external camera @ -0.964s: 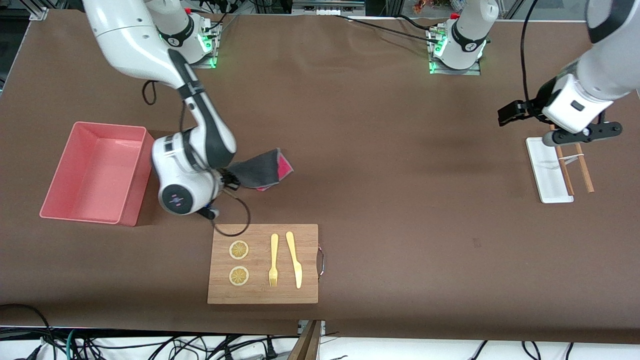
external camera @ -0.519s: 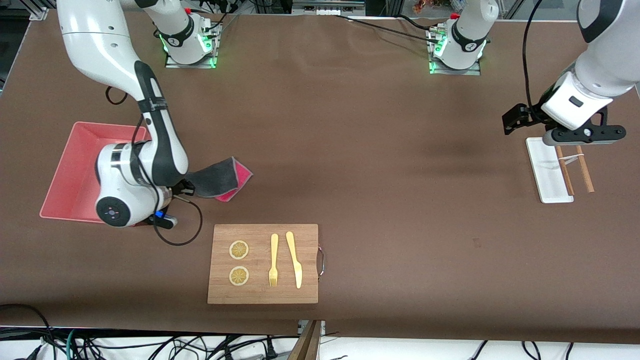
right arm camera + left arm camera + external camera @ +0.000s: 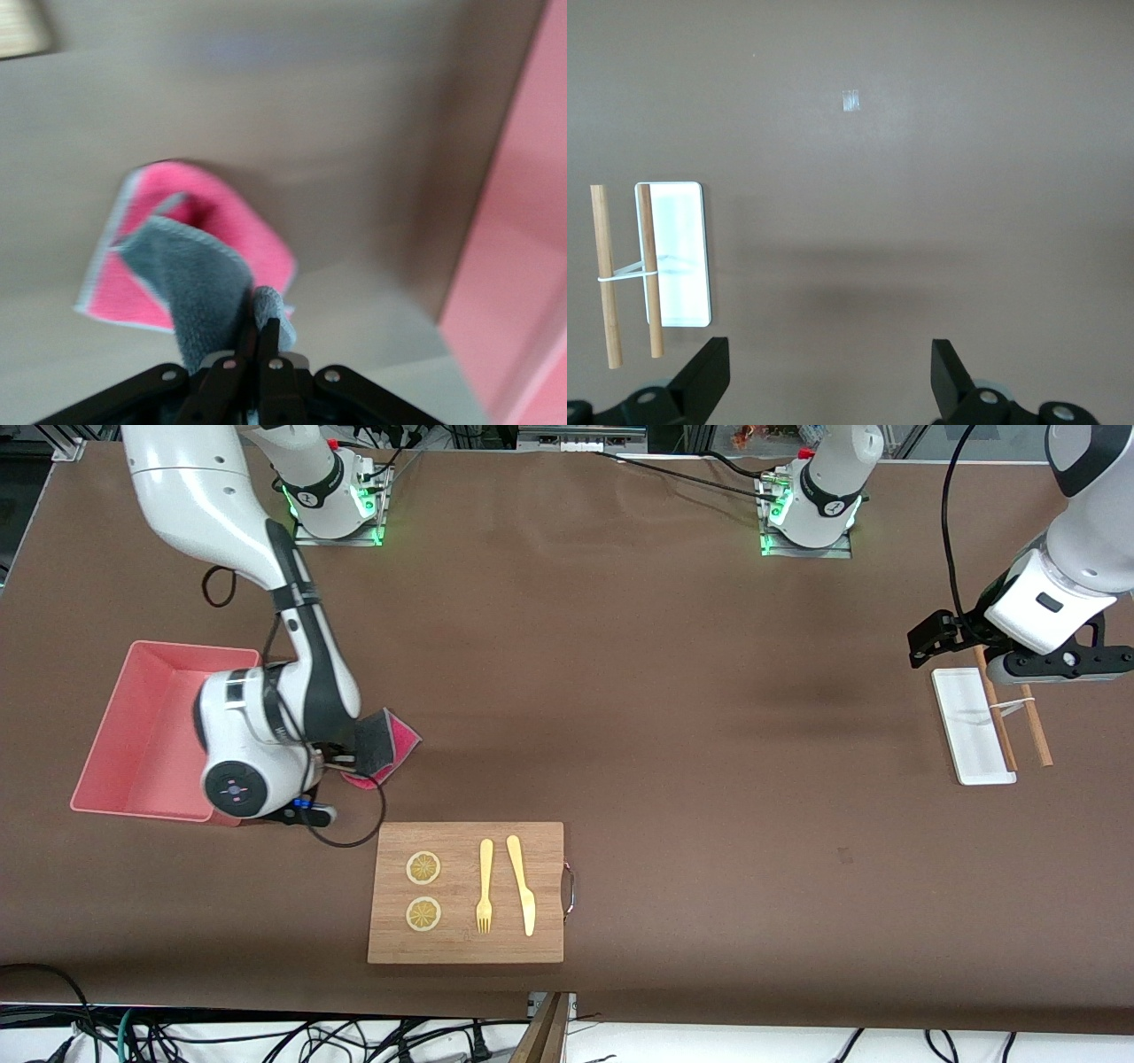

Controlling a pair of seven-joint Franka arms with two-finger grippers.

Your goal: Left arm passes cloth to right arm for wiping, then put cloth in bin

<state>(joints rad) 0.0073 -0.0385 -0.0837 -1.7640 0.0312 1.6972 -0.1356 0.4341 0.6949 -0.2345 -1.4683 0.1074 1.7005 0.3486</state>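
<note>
My right gripper [image 3: 341,755] is shut on the cloth [image 3: 379,745], grey on one face and crimson-pink on the other. The cloth hangs from it over the brown table beside the salmon-pink bin [image 3: 146,726], toward the right arm's end. In the right wrist view the cloth [image 3: 190,266] folds down from the closed fingers [image 3: 268,341], and the bin's wall [image 3: 523,266] shows at the edge. My left gripper [image 3: 930,638] is open and empty, up over the table by the white tray at the left arm's end; its fingertips [image 3: 709,376] stand wide apart.
A wooden cutting board [image 3: 467,892] with two lemon slices, a yellow fork and a yellow knife lies nearer the front camera than the cloth. A flat white tray [image 3: 970,726] with two wooden sticks [image 3: 1032,722] lies at the left arm's end, also seen in the left wrist view [image 3: 673,257].
My right gripper carried the cloth toward the bin, then shifted slightly back toward the table's middle. The cloth hangs more bunched. My left arm drifted a little toward its end of the table.
</note>
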